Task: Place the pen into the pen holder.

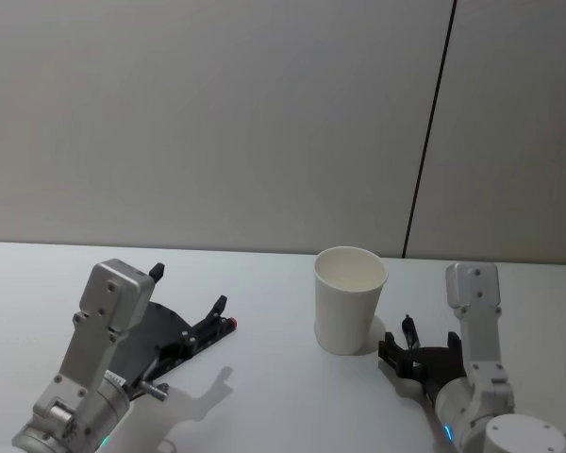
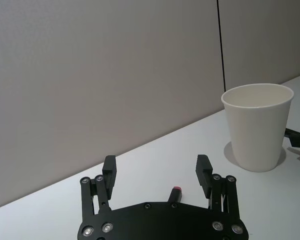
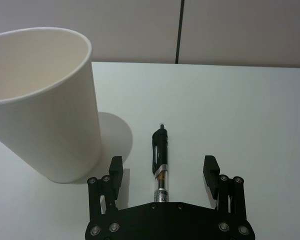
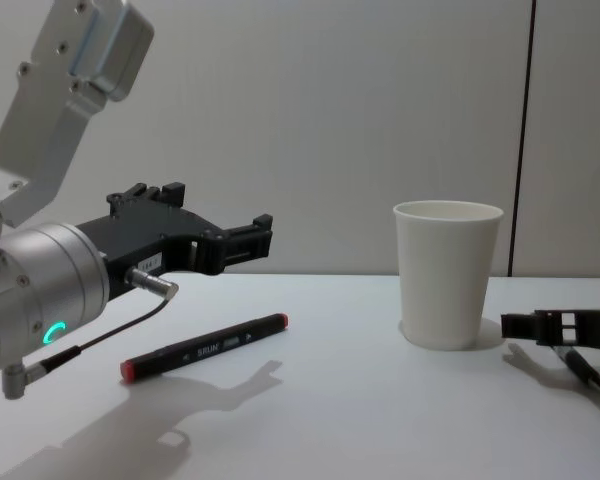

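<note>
Your plain white tapered paper cup (image 1: 349, 297) stands upright, mouth free to take a pen. The left gripper (image 2: 156, 162) hovers spread above the black, red-ended marker (image 4: 205, 348). The right gripper (image 3: 163, 161), also spread, straddles the black-and-clear ballpoint pen (image 3: 160, 145) lying beside the cup, ready to pinch.

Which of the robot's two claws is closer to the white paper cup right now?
Right. The right gripper sits low beside the pen holder, just to its right, open. The left gripper hangs well off to its left, above a red-tipped marker.
</note>
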{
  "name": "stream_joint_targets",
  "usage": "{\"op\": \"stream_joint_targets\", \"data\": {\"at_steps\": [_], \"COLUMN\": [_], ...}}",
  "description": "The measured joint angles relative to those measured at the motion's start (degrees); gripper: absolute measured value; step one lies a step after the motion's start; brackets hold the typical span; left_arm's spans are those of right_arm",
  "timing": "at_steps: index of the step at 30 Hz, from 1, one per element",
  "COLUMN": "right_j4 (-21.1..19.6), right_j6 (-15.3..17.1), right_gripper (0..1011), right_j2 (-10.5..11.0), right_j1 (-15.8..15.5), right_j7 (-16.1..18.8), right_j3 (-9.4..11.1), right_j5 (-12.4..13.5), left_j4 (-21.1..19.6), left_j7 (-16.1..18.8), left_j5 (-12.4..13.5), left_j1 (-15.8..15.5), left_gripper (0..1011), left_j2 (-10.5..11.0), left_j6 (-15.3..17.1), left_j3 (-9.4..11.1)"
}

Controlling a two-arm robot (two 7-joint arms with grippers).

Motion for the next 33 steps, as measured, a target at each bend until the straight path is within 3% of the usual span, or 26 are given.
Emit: {"op": "stream_joint_targets", "data": {"at_steps": [16, 23, 33], "right_j4": [1.26, 1.43, 1.57], "right_j6": [1.42, 1.6, 1.7], "right_gripper": [995, 861, 536], "right_j2": [-1.01, -1.16, -1.29], "right_j1": [0.52, 0.58, 0.64], "right_j7": [-0.26, -0.29, -0.36], "right_j3": [0.9, 1.03, 1.13], "right_j5": [-0.23, -0.28, -0.32], "left_j4": [0.0, 0.0, 0.0], "left_j7": [0.0, 0.0, 0.0], "left_j5": [0.0, 0.0, 0.0], "left_j1": [0.0, 0.0, 0.0], "left_gripper": [1002, 1002, 1002], "left_j2": [0.0, 0.0, 0.0], "left_j6": [0.0, 0.0, 0.0], "left_j3": [0.0, 0.0, 0.0]}}
